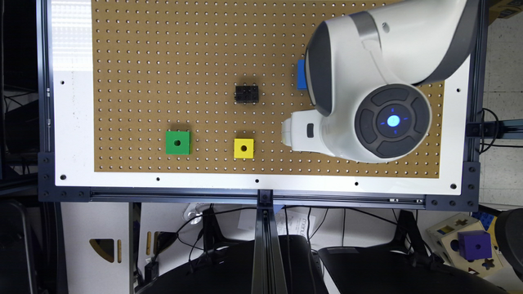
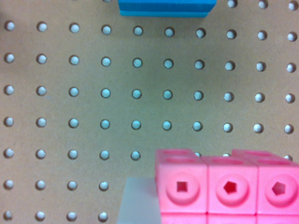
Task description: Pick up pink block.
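Note:
The pink block [image 2: 226, 186] looms large and close in the wrist view, a studded brick with three round studs facing the camera. It looks much nearer than the pegboard behind it, so it is off the board. A pale finger [image 2: 135, 200] presses against one side of it; the other finger is out of frame. In the exterior view my gripper [image 1: 291, 132] is the white part at the arm's end, over the board at the exterior view's right of the yellow cube. There the arm hides the pink block.
A blue block [image 1: 301, 74] [image 2: 166, 8] lies beyond the gripper, partly under the arm. A black studded brick [image 1: 246, 94], a yellow cube [image 1: 243, 148] and a green cube [image 1: 177, 143] sit on the brown pegboard [image 1: 143, 61].

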### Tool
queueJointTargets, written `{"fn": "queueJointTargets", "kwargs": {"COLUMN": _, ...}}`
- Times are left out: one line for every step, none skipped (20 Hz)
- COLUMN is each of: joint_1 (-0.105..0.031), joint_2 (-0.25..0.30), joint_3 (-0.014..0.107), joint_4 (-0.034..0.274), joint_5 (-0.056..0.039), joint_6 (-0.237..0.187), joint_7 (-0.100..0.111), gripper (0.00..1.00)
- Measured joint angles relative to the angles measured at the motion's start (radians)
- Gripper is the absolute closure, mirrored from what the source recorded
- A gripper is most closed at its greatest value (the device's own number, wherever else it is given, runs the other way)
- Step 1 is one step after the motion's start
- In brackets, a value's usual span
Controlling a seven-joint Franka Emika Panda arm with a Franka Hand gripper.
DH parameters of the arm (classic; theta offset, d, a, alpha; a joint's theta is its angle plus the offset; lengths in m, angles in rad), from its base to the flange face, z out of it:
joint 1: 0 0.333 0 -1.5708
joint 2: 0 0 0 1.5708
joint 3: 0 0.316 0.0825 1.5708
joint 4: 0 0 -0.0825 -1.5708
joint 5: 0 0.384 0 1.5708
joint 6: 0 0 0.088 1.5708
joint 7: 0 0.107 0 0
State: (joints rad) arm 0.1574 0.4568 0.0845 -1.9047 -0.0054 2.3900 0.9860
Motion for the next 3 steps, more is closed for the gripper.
{"fn": "queueJointTargets", "kwargs": {"joint_1": 0.0, "joint_2": 0.0, "joint_3": 0.0, "joint_4": -0.001, "joint_5": 0.0, "joint_6": 0.0, "joint_7": 0.0, "gripper": 1.0}}
{"fn": "queueJointTargets", "kwargs": {"joint_1": 0.0, "joint_2": 0.0, "joint_3": 0.0, "joint_4": -0.002, "joint_5": 0.0, "joint_6": 0.0, "joint_7": 0.0, "gripper": 1.0}}
{"fn": "queueJointTargets", "kwargs": {"joint_1": 0.0, "joint_2": 0.0, "joint_3": 0.0, "joint_4": -0.002, "joint_5": 0.0, "joint_6": 0.0, "joint_7": 0.0, "gripper": 1.0}}
